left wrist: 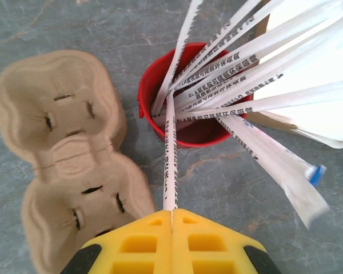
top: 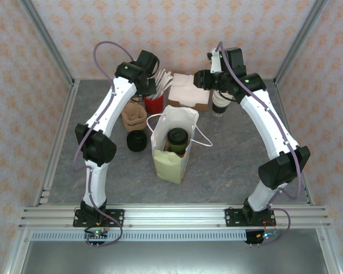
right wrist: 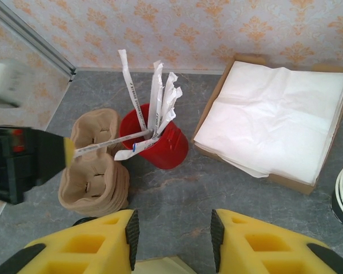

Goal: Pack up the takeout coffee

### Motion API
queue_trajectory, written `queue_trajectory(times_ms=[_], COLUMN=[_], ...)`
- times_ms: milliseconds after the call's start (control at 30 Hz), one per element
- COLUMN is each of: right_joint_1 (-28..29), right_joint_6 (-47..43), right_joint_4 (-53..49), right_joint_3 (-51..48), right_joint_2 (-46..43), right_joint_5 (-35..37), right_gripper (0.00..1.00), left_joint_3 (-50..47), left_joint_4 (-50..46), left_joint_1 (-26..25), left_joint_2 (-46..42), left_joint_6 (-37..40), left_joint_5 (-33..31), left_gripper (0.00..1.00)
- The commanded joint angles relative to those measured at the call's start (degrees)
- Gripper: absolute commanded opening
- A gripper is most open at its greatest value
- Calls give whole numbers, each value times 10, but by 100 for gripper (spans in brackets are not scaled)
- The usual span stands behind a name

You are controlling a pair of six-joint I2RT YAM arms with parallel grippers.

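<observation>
The takeout coffee [top: 178, 137], a greenish cup with a black lid, stands inside the open paper bag [top: 170, 162] at mid-table. My left gripper [left wrist: 172, 212] is shut on the end of a paper-wrapped straw [left wrist: 170, 154] that still leans in the red cup [left wrist: 186, 128] with the other straws. In the top view the left gripper [top: 148, 85] hangs over that red cup [top: 154, 103] behind the bag. My right gripper [right wrist: 174, 228] is open and holds nothing, hovering above the table just behind the bag's rim [right wrist: 160, 266]; from above the right gripper [top: 201, 80] is near the napkin box.
A stack of brown pulp cup carriers [top: 134, 116] lies left of the red cup, with a short stack of black lids [top: 136, 140] in front. A cardboard box of white napkins [right wrist: 274, 120] sits back right, and a stack of cream cups [top: 219, 103] beside it.
</observation>
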Motion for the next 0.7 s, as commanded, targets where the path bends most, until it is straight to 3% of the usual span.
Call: queue_trajectory(times_ms=[0,500,667], right_joint_1=[-2,-1,-1], right_joint_6=[-12,11,56], right_joint_4=[21,25,71], right_joint_3=[27,78,69], right_joint_2=[14,65,83], right_joint_5=[-9,-26,-23], right_gripper=[40,40,36], left_joint_3=[26,62,8], left_joint_4=[-44,-90,-47], left_joint_1=[0,-2,-24], left_joint_2=[-54,-162,-232], left_joint_6=[2,22,80], left_joint_5=[0,47,72], left_gripper=[6,5,6])
